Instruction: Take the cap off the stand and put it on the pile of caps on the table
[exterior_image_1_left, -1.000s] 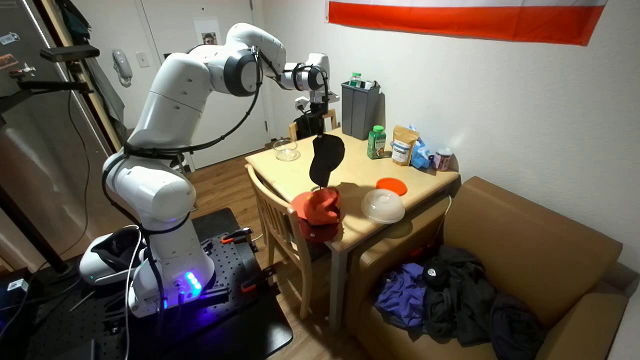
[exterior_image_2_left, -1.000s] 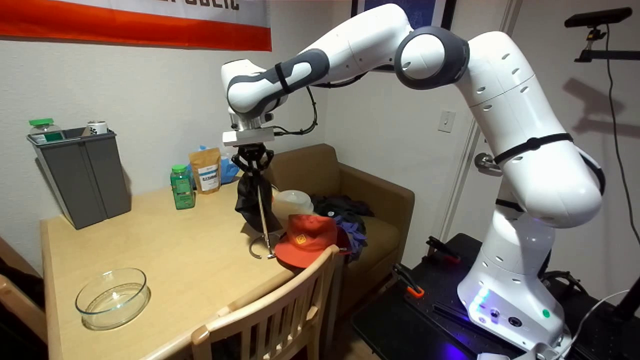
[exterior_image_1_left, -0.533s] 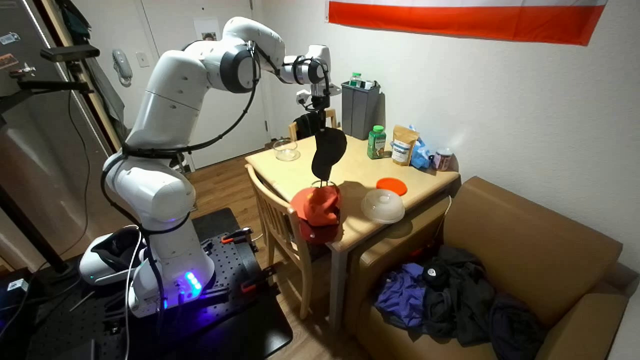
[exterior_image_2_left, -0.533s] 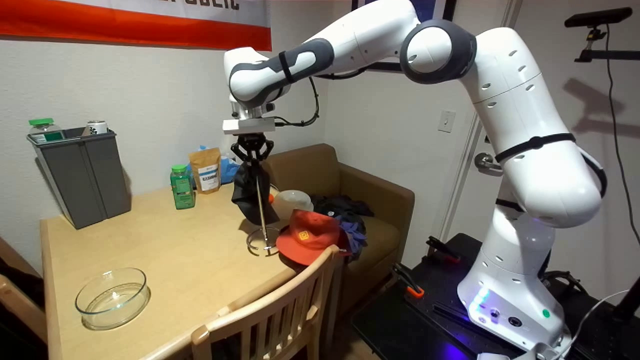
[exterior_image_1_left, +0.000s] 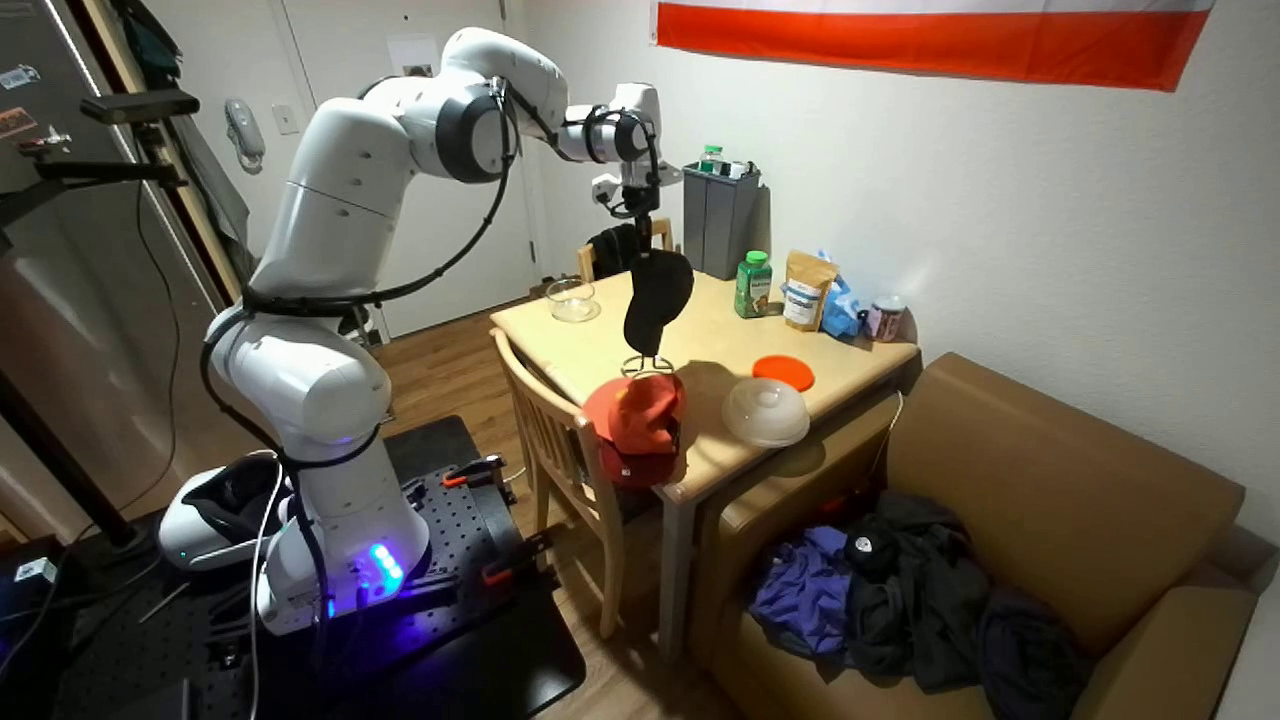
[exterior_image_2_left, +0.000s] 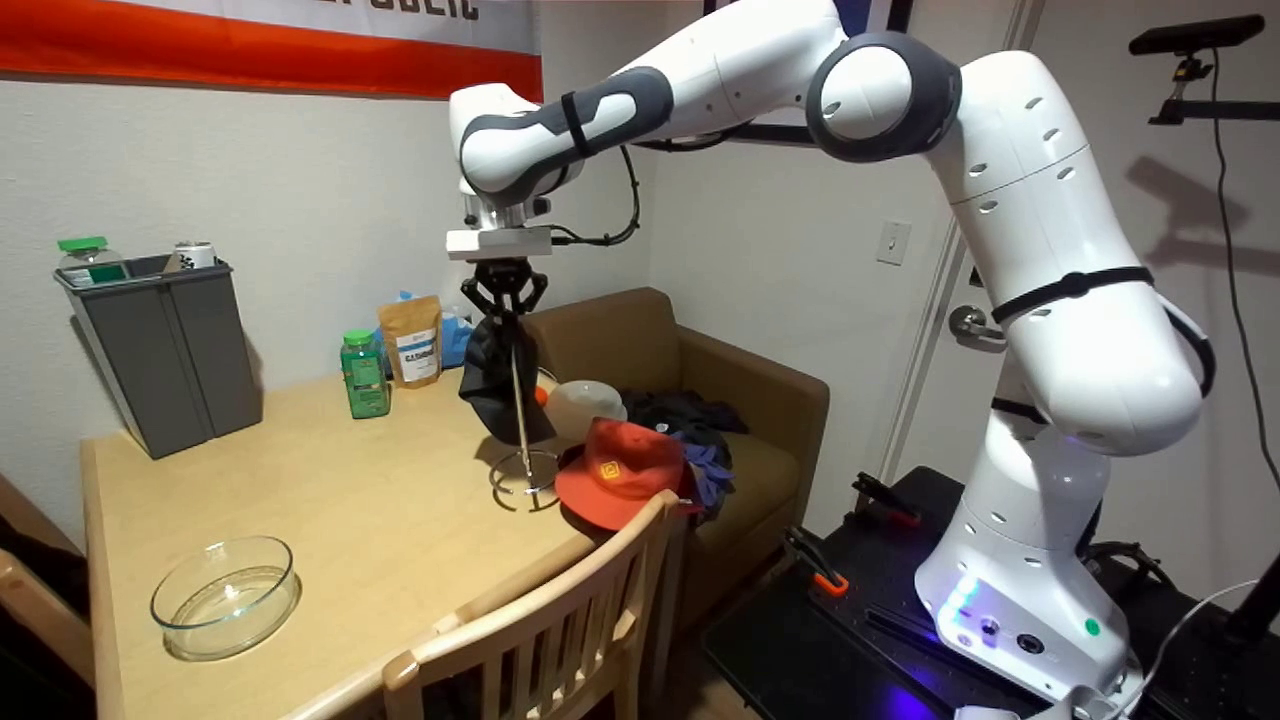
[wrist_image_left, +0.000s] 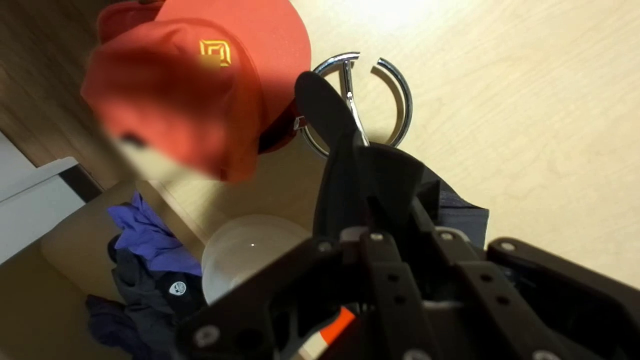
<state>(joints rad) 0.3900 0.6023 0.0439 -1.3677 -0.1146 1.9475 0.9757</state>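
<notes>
My gripper (exterior_image_2_left: 508, 318) is shut on the upper part of the black cap (exterior_image_1_left: 660, 295), which hangs below it in both exterior views. In the wrist view, dark cap fabric (wrist_image_left: 345, 190) fills the space around the fingertips. The metal stand (exterior_image_2_left: 522, 420) runs down along the cap, its rod leaning slightly. Its ring foot (wrist_image_left: 409, 102) is close over the table (exterior_image_2_left: 350, 490); whether it touches, I cannot tell. Right beside that foot lies the pile of red caps (exterior_image_1_left: 640, 420), at the table's corner. Where cap and stand meet is hidden.
A translucent bowl (exterior_image_1_left: 766, 412) and an orange disc (exterior_image_1_left: 783, 372) lie near the caps. A glass dish (exterior_image_2_left: 225, 600), green bottle (exterior_image_2_left: 365, 375), brown pouch (exterior_image_2_left: 412, 340) and grey bin (exterior_image_2_left: 165, 350) stand farther off. A wooden chair (exterior_image_2_left: 540, 620) backs against the table edge.
My gripper has risen a little, bringing the cap up with it. The stand has shifted along and leans less, its foot now showing more clearly beside the red caps.
</notes>
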